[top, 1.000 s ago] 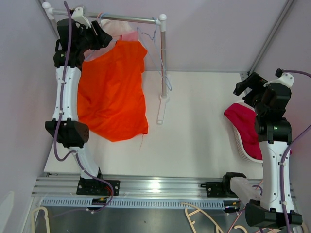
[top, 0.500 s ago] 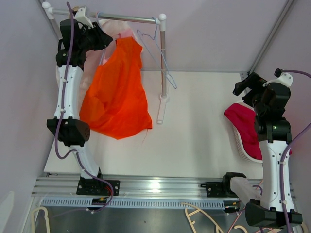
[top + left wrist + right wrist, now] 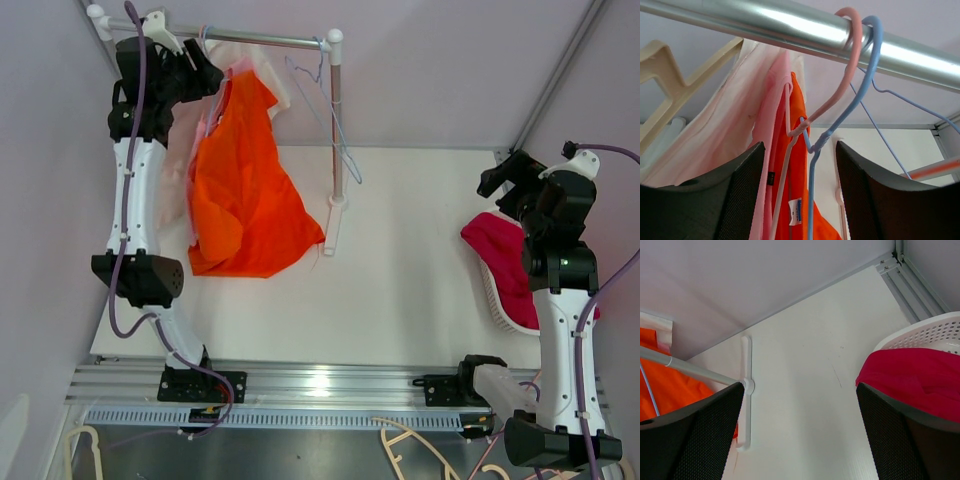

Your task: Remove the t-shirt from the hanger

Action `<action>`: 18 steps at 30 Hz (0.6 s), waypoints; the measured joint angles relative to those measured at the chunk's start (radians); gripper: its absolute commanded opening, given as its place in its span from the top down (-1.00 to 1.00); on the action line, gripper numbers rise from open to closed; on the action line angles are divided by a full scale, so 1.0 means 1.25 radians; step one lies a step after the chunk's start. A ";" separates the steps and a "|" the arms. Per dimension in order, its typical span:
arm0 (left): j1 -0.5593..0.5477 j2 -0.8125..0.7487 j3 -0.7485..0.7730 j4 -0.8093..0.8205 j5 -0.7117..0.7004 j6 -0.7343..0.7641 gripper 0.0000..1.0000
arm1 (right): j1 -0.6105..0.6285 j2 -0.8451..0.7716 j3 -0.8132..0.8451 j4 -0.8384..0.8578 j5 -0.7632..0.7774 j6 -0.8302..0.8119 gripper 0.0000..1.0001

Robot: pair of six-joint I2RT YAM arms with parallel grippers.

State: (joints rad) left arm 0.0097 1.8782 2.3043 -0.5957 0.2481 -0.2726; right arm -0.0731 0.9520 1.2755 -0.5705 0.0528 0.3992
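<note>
Upper left of the frame: an orange t-shirt (image 3: pixel 245 190) hangs under the metal rail (image 3: pixel 262 40), beside a pink hanger (image 3: pixel 840 85) and on a blue hanger (image 3: pixel 867 65). The left claw (image 3: pixel 799 145) is spread before them, pinching nothing. At right, the right claw (image 3: pixel 800 385) is spread too.

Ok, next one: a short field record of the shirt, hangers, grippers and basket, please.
t-shirt: orange, hanging at rail, apparently on blue hanger; hem on table
blue hanger: on rail beside pink one, holds t-shirt
left gripper: open, hanger necks between its jaws
right gripper: open, holding nothing
basket: white, holds red garment
</note>
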 measured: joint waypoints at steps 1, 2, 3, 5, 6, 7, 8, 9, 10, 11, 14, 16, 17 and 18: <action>-0.002 -0.003 0.000 -0.002 -0.014 0.003 -0.26 | 0.000 0.000 0.000 0.000 -0.001 0.000 -0.99; -0.005 -0.007 0.000 -0.004 -0.027 0.005 -0.26 | 0.000 0.000 0.000 0.000 -0.002 0.000 -0.99; -0.011 -0.012 0.000 -0.008 -0.037 0.009 -0.26 | 0.000 0.000 0.000 0.000 -0.002 0.000 -0.99; -0.021 -0.023 0.000 -0.013 -0.054 0.013 -0.26 | 0.000 0.000 0.000 0.000 -0.002 0.000 -0.99; -0.024 -0.030 0.000 -0.015 -0.060 0.016 -0.25 | 0.000 0.000 0.000 0.000 -0.005 0.000 -0.99; -0.027 -0.038 0.000 -0.017 -0.065 0.016 -0.25 | 0.000 0.000 0.000 0.000 -0.005 0.000 -0.99; -0.029 -0.045 0.000 -0.018 -0.069 0.016 -0.25 | 0.000 0.000 0.000 0.000 -0.007 0.000 -0.99; -0.031 -0.053 0.000 -0.020 -0.070 0.016 -0.25 | 0.000 0.000 0.000 0.000 -0.007 0.000 -0.99; -0.032 -0.060 0.000 -0.023 -0.070 0.015 -0.24 | 0.000 0.000 0.000 0.000 -0.008 0.000 -0.99; -0.032 -0.068 0.000 -0.026 -0.070 0.015 -0.25 | 0.000 0.000 0.000 0.000 -0.008 0.000 -0.99; -0.032 -0.086 0.000 -0.034 -0.067 0.015 -0.25 | 0.000 0.000 -0.002 -0.001 -0.011 0.003 -0.99; -0.032 -0.090 0.001 -0.037 -0.064 0.015 -0.25 | 0.000 0.000 -0.002 0.000 -0.014 0.008 -0.99; -0.032 -0.090 0.002 -0.037 -0.064 0.014 -0.25 | 0.000 0.000 -0.003 0.000 -0.015 0.009 -0.99; -0.032 -0.089 0.002 -0.041 -0.063 0.014 -0.24 | 0.000 -0.001 -0.003 0.000 -0.016 0.009 -0.99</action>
State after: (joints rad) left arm -0.0307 1.7668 2.3062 -0.6464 0.1692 -0.2554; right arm -0.0731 0.9512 1.2713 -0.5709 0.0322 0.4107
